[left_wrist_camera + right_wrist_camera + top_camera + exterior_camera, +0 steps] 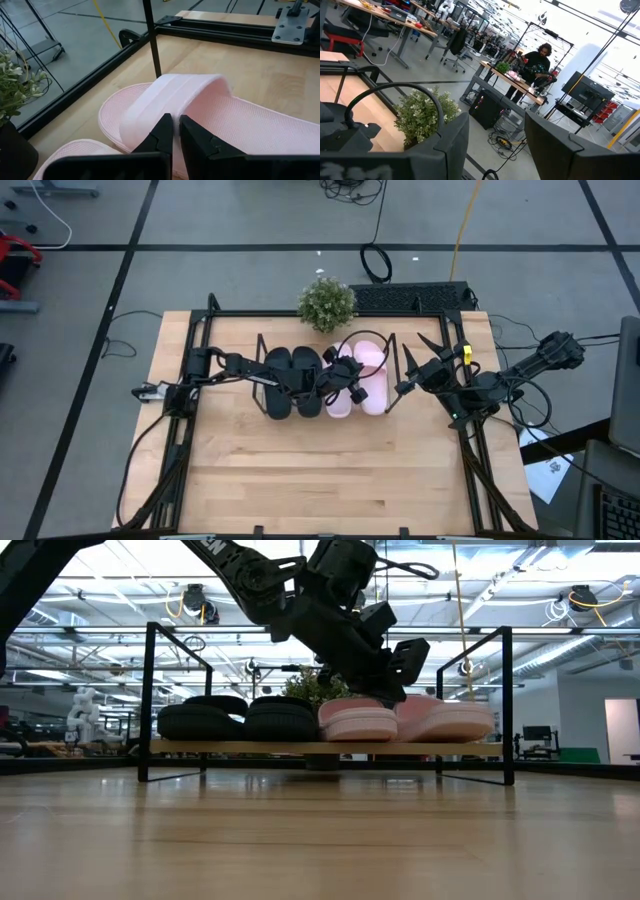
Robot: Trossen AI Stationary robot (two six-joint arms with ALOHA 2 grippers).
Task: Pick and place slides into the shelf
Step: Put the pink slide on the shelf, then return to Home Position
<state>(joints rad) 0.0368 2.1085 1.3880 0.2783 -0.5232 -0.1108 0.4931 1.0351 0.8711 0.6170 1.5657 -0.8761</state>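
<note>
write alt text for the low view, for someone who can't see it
Seen level across a wooden table, the shelf holds four slides in a row: two black slides on the left, two pink slides on the right. The left gripper reaches down from above onto the pink pair.

Four slides [322, 381] side by side on the shelf [320, 748] — two black, two pink.

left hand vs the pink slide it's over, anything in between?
Nothing visible. The left hand sits right at the strap of the pink slide, fingers nearly together, with no object between them. All four slides already lie side by side on the shelf. The right hand waits open beside the shelf's right end.
</note>
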